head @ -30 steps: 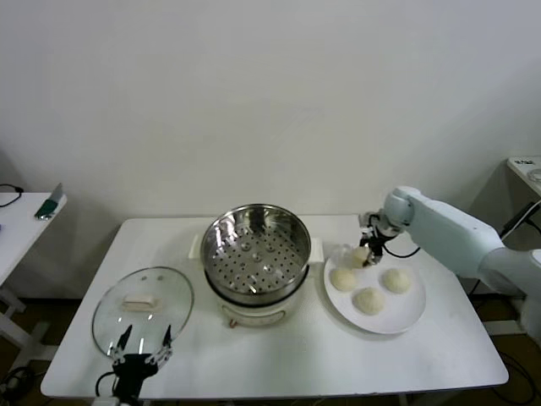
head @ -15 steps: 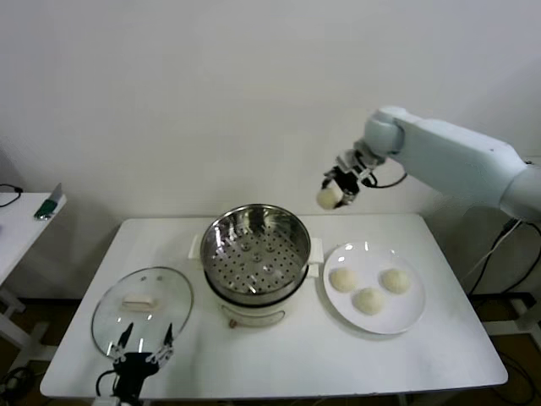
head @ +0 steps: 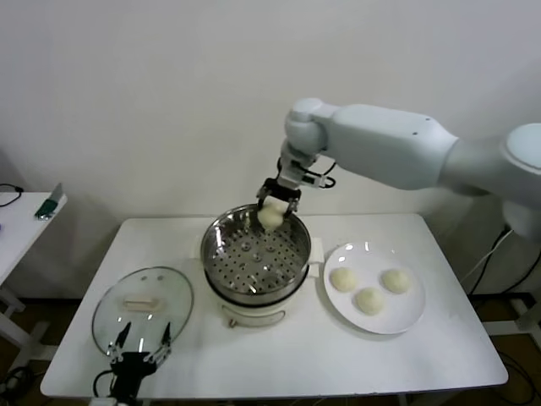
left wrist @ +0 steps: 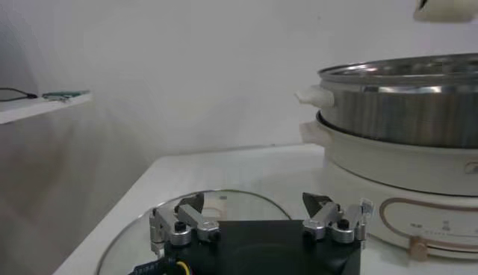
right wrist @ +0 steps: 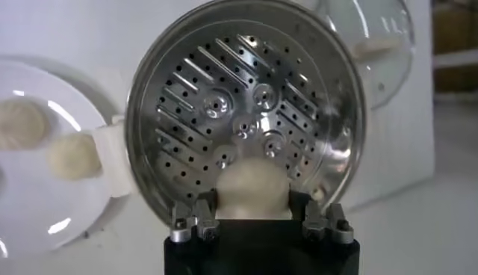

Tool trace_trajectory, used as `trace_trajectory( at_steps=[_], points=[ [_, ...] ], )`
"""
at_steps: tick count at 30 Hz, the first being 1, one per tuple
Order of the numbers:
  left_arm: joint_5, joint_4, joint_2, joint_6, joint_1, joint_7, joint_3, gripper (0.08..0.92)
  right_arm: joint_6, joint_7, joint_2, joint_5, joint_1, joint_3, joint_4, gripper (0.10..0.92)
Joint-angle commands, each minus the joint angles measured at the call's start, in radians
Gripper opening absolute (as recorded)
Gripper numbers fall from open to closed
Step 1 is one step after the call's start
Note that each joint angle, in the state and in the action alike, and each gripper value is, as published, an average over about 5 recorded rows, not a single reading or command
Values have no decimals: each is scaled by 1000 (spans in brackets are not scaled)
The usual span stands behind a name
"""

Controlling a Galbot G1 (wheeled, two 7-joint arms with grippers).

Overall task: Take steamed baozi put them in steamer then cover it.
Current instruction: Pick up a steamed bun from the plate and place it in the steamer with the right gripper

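Above the steamer (head: pixel 256 254): the right gripper (head: pixel 275 201) hangs over the far rim, fingers closed on one bun (head: pixel 270 216).
Steamer: steel basket on a white pot base, mid-table, perforated floor bare.
Plate (head: pixel 404 315): to the steamer's right, carrying three buns (head: pixel 369 299).
Lid (head: pixel 142 309): glass, flat on the table to the steamer's left.
Left gripper (head: pixel 141 351): fingers spread wide, at the lid's near edge; whether it touches the glass is hard to say.
Side table (head: pixel 17 222): far left, holding a small object.
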Motion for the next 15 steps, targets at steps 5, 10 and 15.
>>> trace_trajectory(
  at_steps=[5, 10, 15],
  points=[
    [-1, 4, -5, -12, 9, -3, 6, 823, 182, 19, 196, -211, -182, 49, -299, 635],
    [-1, 8, -3, -14, 6, -3, 6, 823, 195, 28, 228, -258, -229, 83, -375, 634],
    [0, 20, -1, -16, -2, -4, 7, 823, 201, 49, 237, -295, -259, 107, -412, 636]
  ],
)
